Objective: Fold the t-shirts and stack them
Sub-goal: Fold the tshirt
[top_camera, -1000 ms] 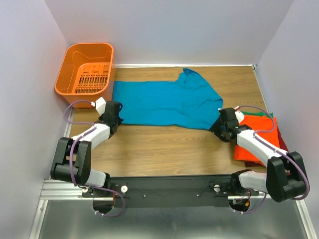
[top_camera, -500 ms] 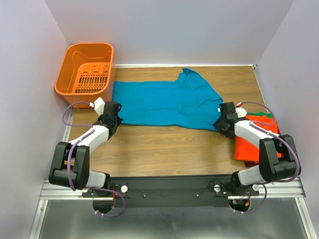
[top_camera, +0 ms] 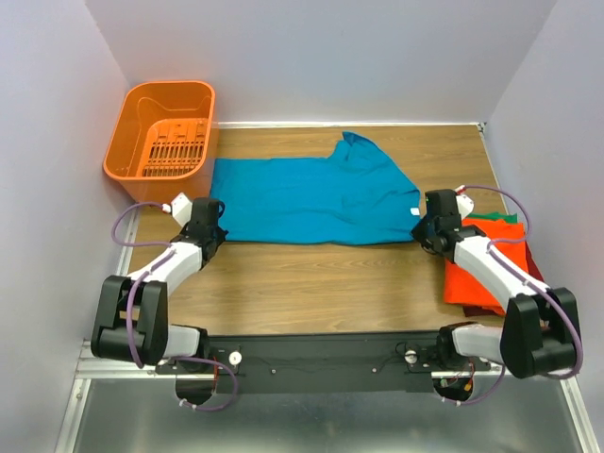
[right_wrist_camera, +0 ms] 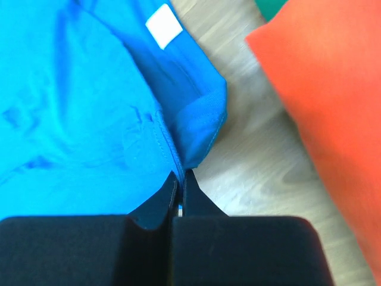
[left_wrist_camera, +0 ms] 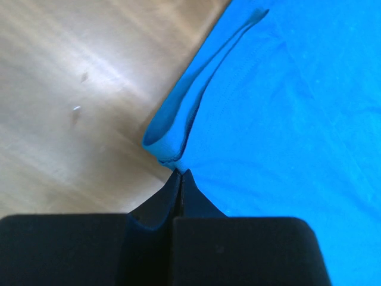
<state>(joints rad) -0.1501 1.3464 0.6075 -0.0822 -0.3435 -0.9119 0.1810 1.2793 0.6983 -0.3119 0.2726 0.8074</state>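
Pincers on both arms are clenched: the left pincer (top_camera: 209,229) grips the near-left hem corner of the teal-blue cloth t-shirt (top_camera: 311,198), and the right pincer (top_camera: 427,229) grips its collar edge near the small white tag (right_wrist_camera: 164,25). The shirt lies spread across the wooden worktop (top_camera: 321,283), beside a folded orange cloth t-shirt (top_camera: 481,274).

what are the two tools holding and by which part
Both hold the teal-blue t-shirt along its near edge: the left tool pinches the folded hem corner, and the right tool pinches the corner beside the white neck tag.
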